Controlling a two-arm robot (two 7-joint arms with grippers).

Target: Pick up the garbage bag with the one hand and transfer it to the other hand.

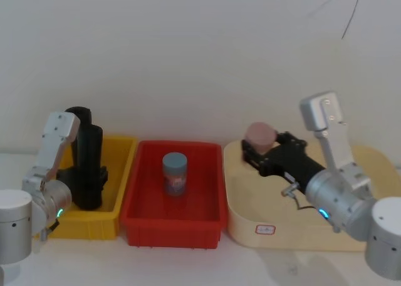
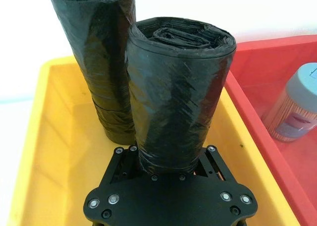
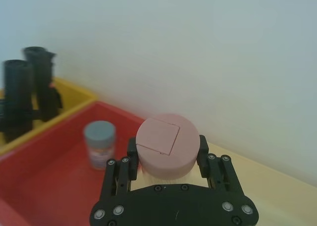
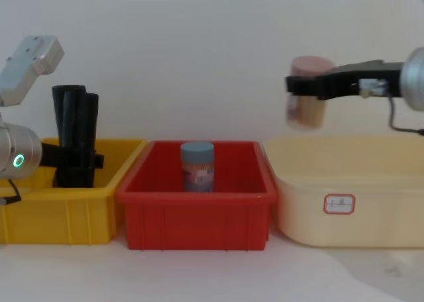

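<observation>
The garbage bag (image 2: 178, 87) stood upright, jaws of my left gripper (image 2: 168, 159) clasping its lower part; my right gripper (image 3: 167, 151), well apart, gripped a pink-lidded jar (image 3: 166, 137).

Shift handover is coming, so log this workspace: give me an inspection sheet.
Surface: white table carrying three containers.
Job's things: matte black rolled garbage bag upright in yellow plastic bin, beside second black roll.
Clutter: blue-lidded jar standing in red plastic bin.
Grippers: left gripper shut on the garbage bag; right gripper holds pink-lidded jar above cream plastic tray.
Cables: thin dark cable by right gripper's wrist.
Surroundings: plain white wall.
</observation>
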